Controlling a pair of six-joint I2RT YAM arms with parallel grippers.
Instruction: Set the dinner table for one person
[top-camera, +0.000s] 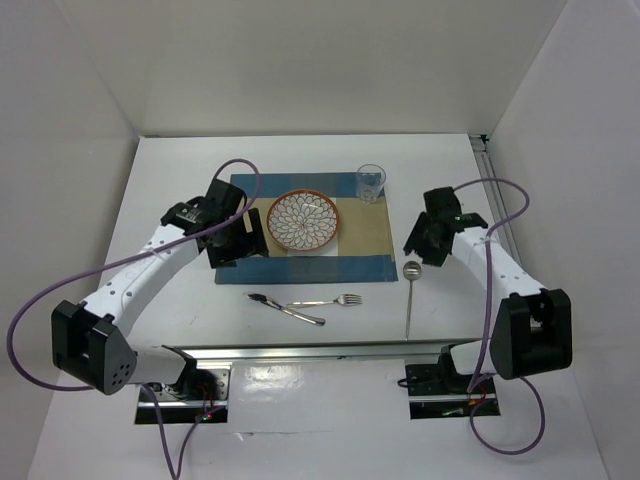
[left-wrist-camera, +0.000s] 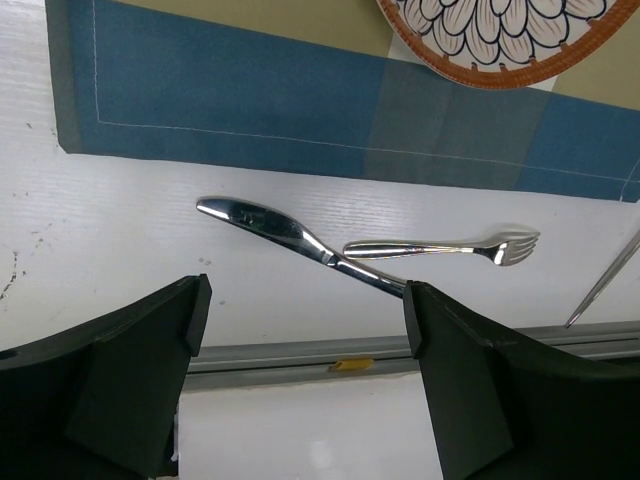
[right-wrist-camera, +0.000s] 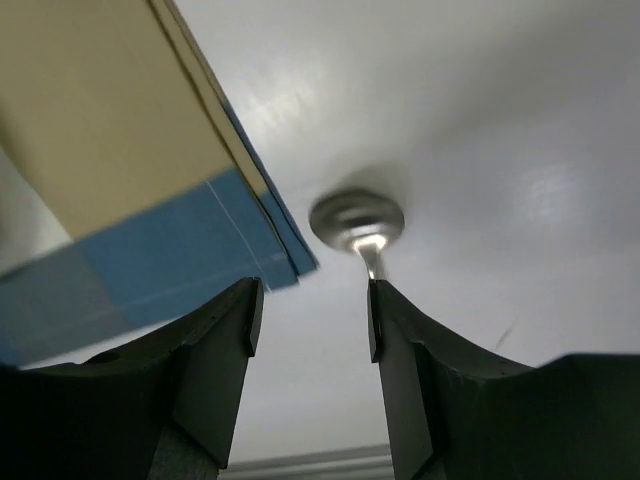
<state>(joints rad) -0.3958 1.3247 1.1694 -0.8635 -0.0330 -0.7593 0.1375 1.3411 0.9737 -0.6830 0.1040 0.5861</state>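
On the white dinner table (top-camera: 180, 200) lies a blue-and-tan placemat (top-camera: 355, 245) with an orange-rimmed patterned plate (top-camera: 304, 221) and a clear glass (top-camera: 371, 183). A knife (top-camera: 285, 308) and a fork (top-camera: 325, 301) lie crossed in front of the mat, and a spoon (top-camera: 411, 295) lies to its right. My left gripper (top-camera: 243, 240) hovers at the mat's left edge beside the plate, open and empty. In its wrist view the knife (left-wrist-camera: 290, 238) and fork (left-wrist-camera: 440, 247) lie beyond the open left gripper (left-wrist-camera: 305, 315). My right gripper (right-wrist-camera: 312, 310) is open just short of the spoon bowl (right-wrist-camera: 357, 220), holding nothing.
A silver metal rail (top-camera: 300, 352) runs along the table's near edge, between the cutlery and the arm bases. White walls close in the left, back and right sides. Purple cables loop beside both arms.
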